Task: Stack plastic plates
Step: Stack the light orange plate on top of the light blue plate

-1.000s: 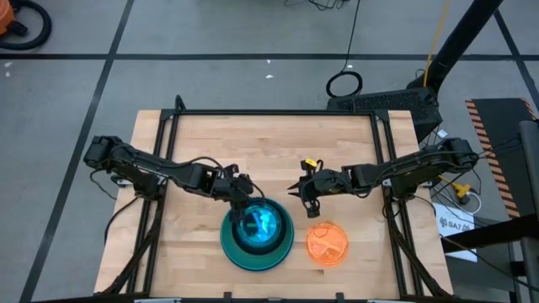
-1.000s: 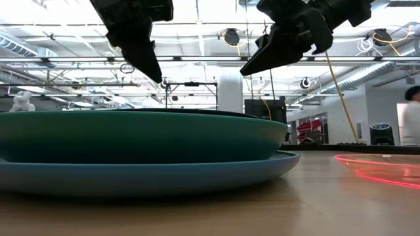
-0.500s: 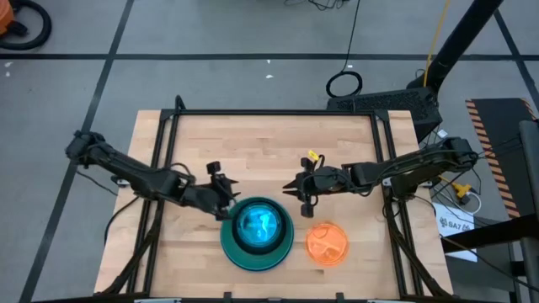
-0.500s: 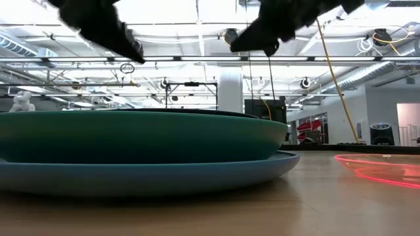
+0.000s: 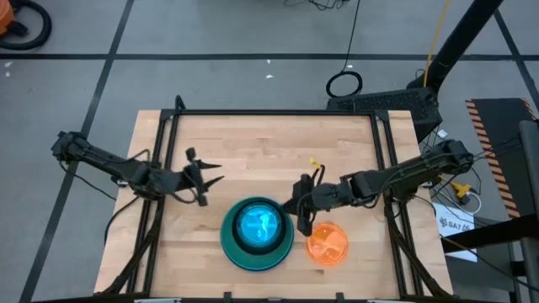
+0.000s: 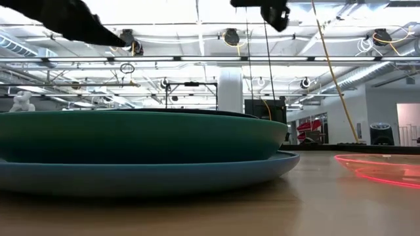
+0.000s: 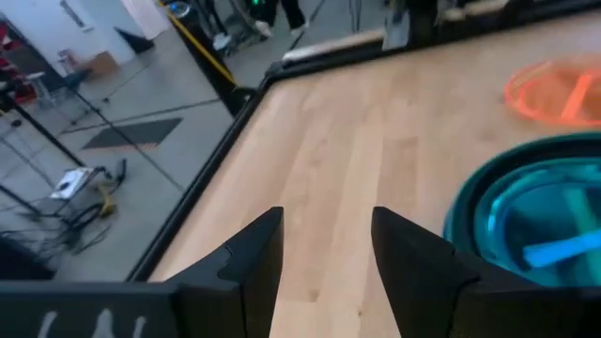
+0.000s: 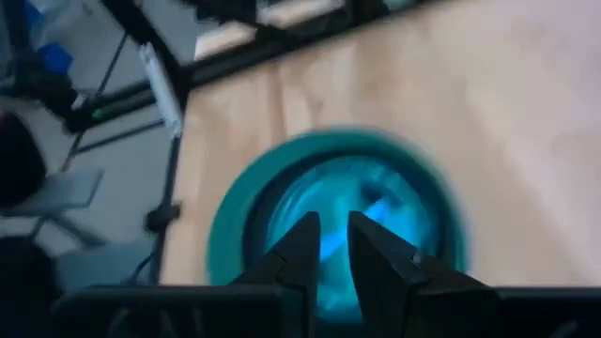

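Observation:
A stack of plastic plates (image 5: 257, 233) stands on the table near its near edge: a large blue plate (image 6: 164, 176) lowest, a teal plate (image 6: 131, 134) on it, and cyan plates in the hollow (image 7: 554, 249). A small orange plate (image 5: 327, 244) lies flat on the table right of the stack (image 7: 556, 89). My left gripper (image 5: 210, 174) is open, left of and beyond the stack, over bare wood (image 7: 327, 249). My right gripper (image 5: 300, 223) hangs above the gap between stack and orange plate, its fingers a little apart (image 8: 333, 246), looking down on the stack (image 8: 338, 202).
A black frame rail (image 5: 278, 113) runs along the table's far edge, and side rails (image 5: 160, 168) stand at left and right. Bare wood (image 5: 269, 151) lies between the arms and the far rail. The floor and room beyond show cables and stands.
My left gripper has drawn back from above the stack toward the table's left and a little toward the far edge, staying open. My right gripper has moved toward the near edge, from beyond the orange plate to the gap between it and the stack. The plates have not moved.

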{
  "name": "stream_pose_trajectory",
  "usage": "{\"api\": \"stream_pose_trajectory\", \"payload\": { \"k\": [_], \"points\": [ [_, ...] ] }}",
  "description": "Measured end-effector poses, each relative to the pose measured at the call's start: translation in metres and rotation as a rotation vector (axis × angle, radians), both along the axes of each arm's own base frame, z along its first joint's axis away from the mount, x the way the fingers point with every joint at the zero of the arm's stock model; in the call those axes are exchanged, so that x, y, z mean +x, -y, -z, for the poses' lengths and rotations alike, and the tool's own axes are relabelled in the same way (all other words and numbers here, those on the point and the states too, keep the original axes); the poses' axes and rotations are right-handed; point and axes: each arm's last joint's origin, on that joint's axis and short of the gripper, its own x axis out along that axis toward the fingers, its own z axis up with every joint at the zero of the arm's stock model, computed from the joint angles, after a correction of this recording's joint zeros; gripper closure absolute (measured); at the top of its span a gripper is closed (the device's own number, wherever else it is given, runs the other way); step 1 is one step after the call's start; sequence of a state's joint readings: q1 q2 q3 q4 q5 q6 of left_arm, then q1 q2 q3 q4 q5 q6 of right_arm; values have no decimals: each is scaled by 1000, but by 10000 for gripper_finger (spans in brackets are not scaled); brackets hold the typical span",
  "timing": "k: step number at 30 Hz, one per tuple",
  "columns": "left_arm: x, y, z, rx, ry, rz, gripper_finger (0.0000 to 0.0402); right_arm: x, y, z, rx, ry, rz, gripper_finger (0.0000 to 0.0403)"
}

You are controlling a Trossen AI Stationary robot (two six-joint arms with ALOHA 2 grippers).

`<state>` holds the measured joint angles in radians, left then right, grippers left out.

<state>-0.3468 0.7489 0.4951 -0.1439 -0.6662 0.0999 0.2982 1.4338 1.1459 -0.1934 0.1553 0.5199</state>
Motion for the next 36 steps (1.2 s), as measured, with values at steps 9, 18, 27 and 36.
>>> {"api": "stream_pose_trajectory", "payload": {
  "k": [9,18,27,36],
  "points": [
    [-31,-6,-11,-126,179,24,232,5,-49,2,208,-198,56,349],
    [-45,-10,-24,-134,278,47,232,-3,-84,39,422,-497,154,349],
    [-46,-10,-22,-186,273,33,232,-13,-107,87,518,-908,208,349],
    [-47,-11,-14,-222,209,13,232,-19,-112,44,502,-1054,289,349]
  ]
}}
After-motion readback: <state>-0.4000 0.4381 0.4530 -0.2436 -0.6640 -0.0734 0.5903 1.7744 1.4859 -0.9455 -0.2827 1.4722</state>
